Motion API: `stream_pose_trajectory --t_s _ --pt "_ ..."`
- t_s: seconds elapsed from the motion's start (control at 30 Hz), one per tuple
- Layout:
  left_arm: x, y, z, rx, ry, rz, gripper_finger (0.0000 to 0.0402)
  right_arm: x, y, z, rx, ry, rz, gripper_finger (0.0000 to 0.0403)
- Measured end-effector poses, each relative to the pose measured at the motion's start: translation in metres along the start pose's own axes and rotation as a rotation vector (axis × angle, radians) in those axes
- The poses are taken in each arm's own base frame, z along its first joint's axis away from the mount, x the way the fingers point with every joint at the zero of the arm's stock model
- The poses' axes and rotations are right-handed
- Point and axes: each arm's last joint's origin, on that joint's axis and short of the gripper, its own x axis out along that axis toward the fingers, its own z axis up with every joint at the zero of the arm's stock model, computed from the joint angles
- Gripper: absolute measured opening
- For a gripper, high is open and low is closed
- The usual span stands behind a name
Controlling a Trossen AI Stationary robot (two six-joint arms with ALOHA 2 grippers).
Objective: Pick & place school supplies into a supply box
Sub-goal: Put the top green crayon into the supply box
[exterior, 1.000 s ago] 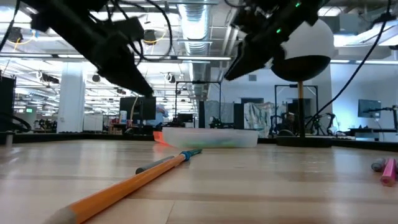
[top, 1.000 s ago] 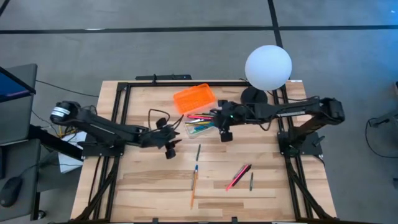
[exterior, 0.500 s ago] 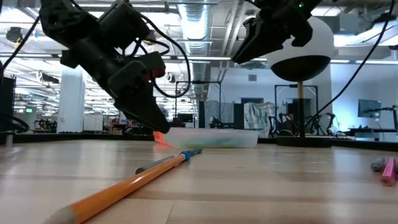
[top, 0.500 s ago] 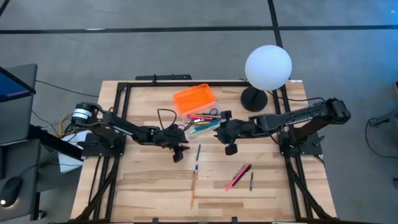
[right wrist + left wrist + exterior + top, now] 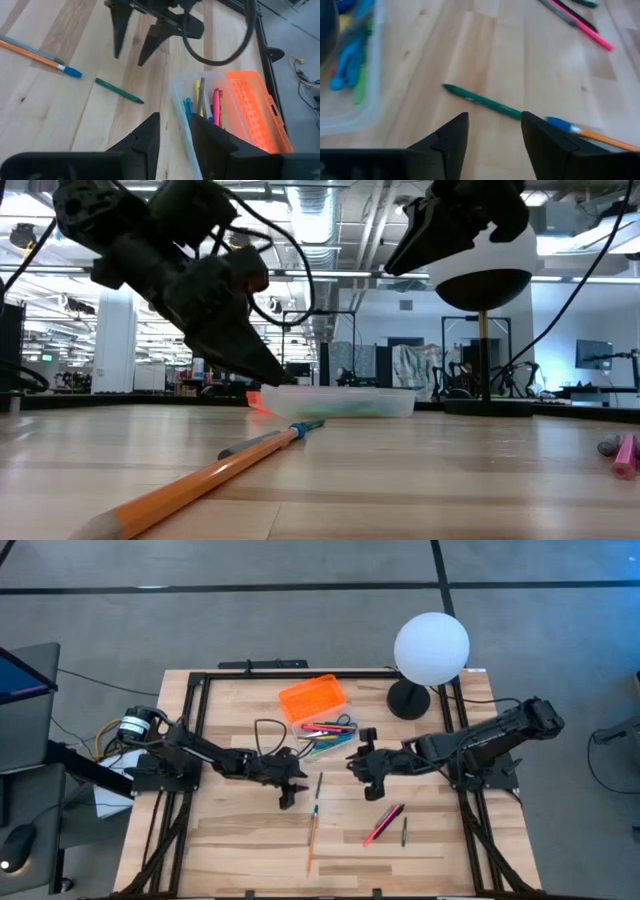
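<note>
Both pincers, left [image 5: 492, 132] and right [image 5: 172, 132], are seen open and empty; the green pen [image 5: 482, 101] is shown by the wrist and high views.

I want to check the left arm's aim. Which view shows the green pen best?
The left wrist view: the green pen lies whole just beyond the open left gripper. The right wrist view shows it farther off; the high view shows a thin sliver; in the low view I cannot pick it out.

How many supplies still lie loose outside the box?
7 distinct: green pen mid-table, orange pencil and a grey pen nearer the front, pink marker, dark pen, another grey pen and a second green pen right of them. Others lying alongside may be hidden.
</note>
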Motion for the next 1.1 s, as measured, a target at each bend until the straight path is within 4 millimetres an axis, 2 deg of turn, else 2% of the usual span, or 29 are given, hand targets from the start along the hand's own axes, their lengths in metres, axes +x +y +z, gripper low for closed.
stream_pose_trajectory --t_s 0.23,0.57,0.87,1.1 --pt "-0.001 -0.008 -0.001 0.016 -0.022 0.023 0.0221 -0.005 0.011 0.004 -0.007 -0.017 -0.006 0.0102" --pt "-0.002 -0.026 0.004 0.072 -0.125 0.086 0.0224 -0.01 0.023 0.007 -0.01 -0.029 -0.018 0.0102" --pt "0.036 -0.031 -0.005 0.11 -0.024 0.138 0.0224 -0.014 0.032 0.007 -0.013 -0.032 -0.022 0.0102" --pt "0.046 -0.027 0.001 0.084 0.017 0.172 0.0224 -0.019 0.04 0.008 -0.027 -0.032 -0.022 0.0102"
